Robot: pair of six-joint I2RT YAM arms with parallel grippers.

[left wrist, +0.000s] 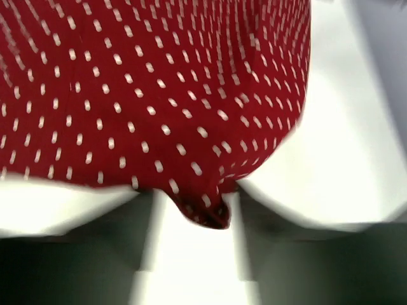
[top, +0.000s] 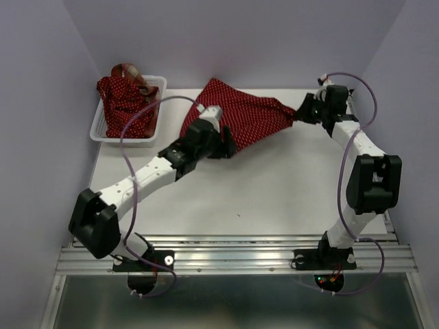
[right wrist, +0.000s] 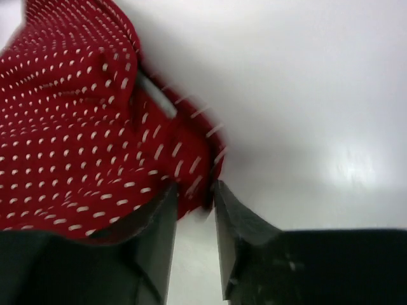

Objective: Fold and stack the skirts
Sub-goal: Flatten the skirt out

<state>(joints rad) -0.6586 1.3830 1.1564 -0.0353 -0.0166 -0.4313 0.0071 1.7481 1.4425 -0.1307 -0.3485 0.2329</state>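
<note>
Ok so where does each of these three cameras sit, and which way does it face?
Top external: above and behind the bases, looking down on the table; both arms show whole.
Left wrist: on the left arm, looking past the left gripper at the dotted skirt.
Right wrist: on the right arm, looking past the right gripper at skirt and table.
Shared: all views show that skirt.

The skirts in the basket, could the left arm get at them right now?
Probably yes. The left pincer has let go of the stretched polka-dot skirt, so it is free. The basket sits close to that arm, nothing between.
</note>
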